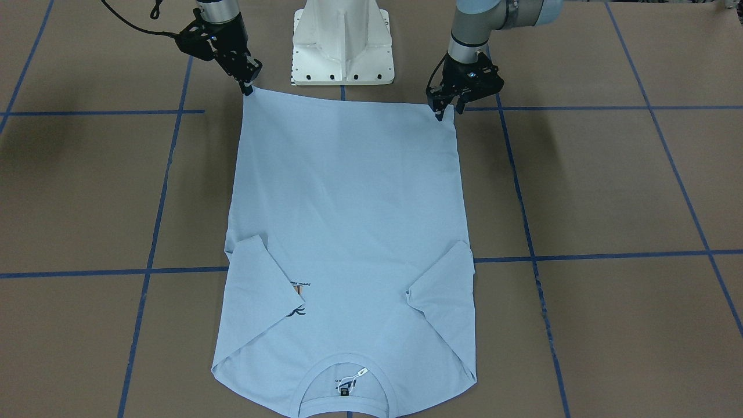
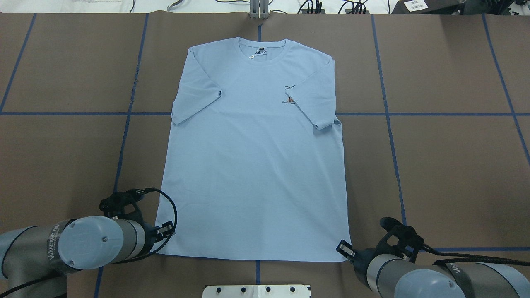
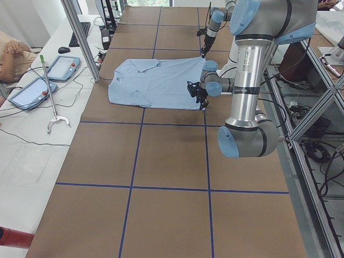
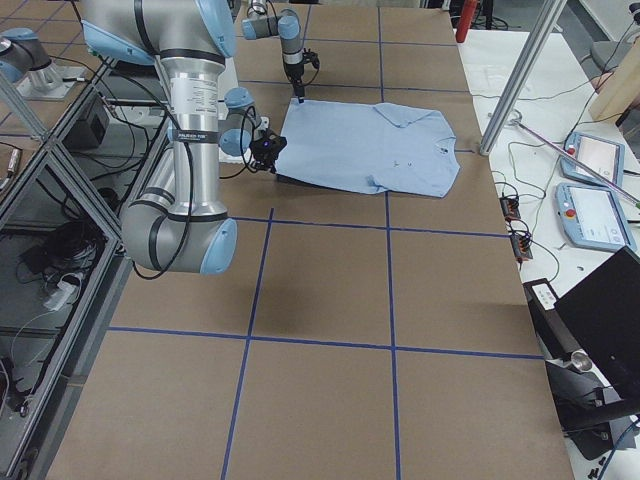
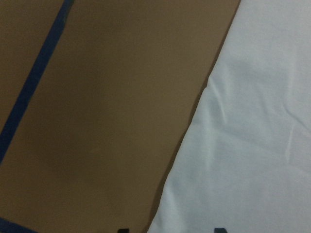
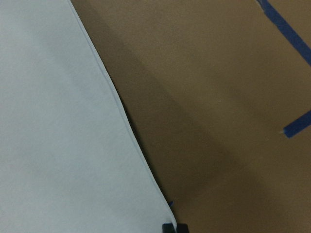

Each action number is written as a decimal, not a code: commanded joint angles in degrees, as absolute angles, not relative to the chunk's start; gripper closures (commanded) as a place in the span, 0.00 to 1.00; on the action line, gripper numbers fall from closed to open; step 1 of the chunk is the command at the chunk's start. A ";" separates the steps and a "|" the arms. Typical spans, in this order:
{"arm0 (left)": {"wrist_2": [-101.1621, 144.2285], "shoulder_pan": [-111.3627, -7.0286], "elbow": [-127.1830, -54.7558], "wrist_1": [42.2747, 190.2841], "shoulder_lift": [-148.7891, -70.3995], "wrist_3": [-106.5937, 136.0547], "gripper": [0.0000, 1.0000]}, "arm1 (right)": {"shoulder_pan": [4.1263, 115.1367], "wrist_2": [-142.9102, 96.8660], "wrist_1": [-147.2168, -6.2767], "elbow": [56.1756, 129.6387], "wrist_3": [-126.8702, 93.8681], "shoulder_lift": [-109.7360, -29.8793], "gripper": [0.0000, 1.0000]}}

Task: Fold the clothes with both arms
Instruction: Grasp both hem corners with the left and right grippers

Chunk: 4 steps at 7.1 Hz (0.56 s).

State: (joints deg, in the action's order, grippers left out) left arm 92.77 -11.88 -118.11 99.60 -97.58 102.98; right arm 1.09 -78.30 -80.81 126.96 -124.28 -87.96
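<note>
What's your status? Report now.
Left gripper, fingers open astride one hem corner. Right gripper, fingers shut on the other. T-shirt flat, face up, sleeves folded in. Nothing lying on it.

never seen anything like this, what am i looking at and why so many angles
It is a robot with two jointed metal arms, the left arm and the right arm, on a white base at a brown table marked with blue tape. Two pictures look down on the table from behind and from in front of the robot, two look along it from either end, and two close-ups come from cameras on the wrists. A light blue T-shirt lies flat, front up, both sleeves folded inward. Each arm has its jaws at a bottom corner of the hem: the right arm's jaws look pinched shut on their corner, while the left arm's jaws stand open at theirs, holding nothing.
</note>
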 commanded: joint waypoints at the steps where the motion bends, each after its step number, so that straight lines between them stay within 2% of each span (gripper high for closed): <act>1: 92.99 -10.64 -118.04 99.58 -96.69 103.01 0.39 | 0.97 -78.22 -80.77 126.91 -124.28 -87.89 1.00; 4: 94.04 -10.29 -118.21 99.58 -96.24 103.01 0.46 | 1.05 -78.13 -80.77 127.00 -124.28 -87.72 1.00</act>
